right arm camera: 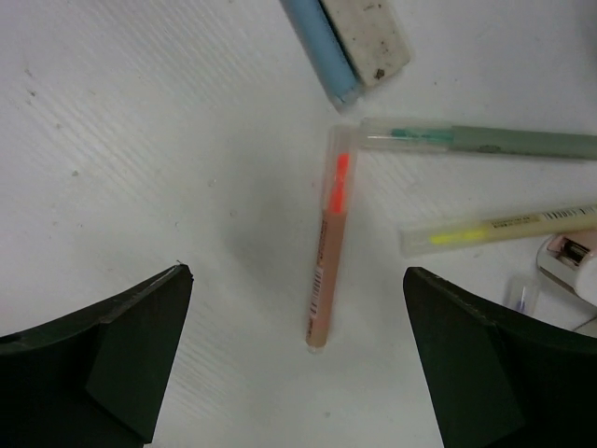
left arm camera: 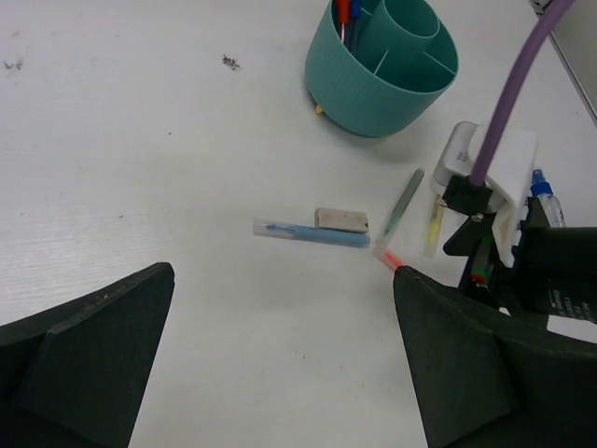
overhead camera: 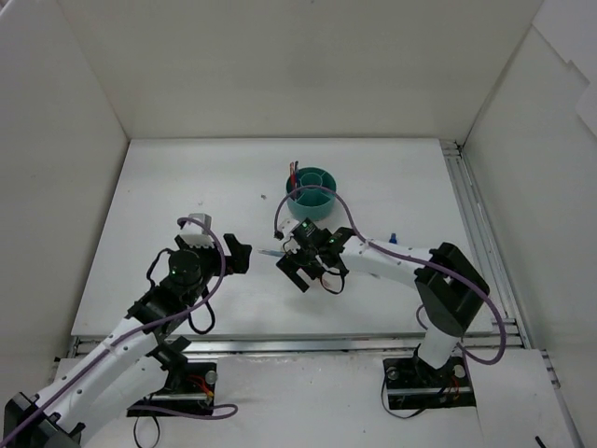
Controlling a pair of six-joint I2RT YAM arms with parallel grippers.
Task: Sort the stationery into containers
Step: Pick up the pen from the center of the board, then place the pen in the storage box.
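Right pincer (right arm camera: 297, 317) hangs with its fingers spread wide apart, gripping nothing, directly over an orange pen (right arm camera: 328, 252) lying on the white surface (right arm camera: 140, 140). Left pincer (left arm camera: 282, 308) is equally wide apart and holds nothing, near the loose items. A round teal organizer (left arm camera: 381, 65) stands beyond them, red and blue pens (left arm camera: 347, 11) upright in one outer compartment. On the surface lie a blue pen (left arm camera: 312, 233), a green pen (left arm camera: 403, 203) and a yellow pen (left arm camera: 435, 224). A beige eraser (left arm camera: 341, 219) touches the blue pen's side. A tiny blue-capped bottle (left arm camera: 544, 198) lies beside the right arm.
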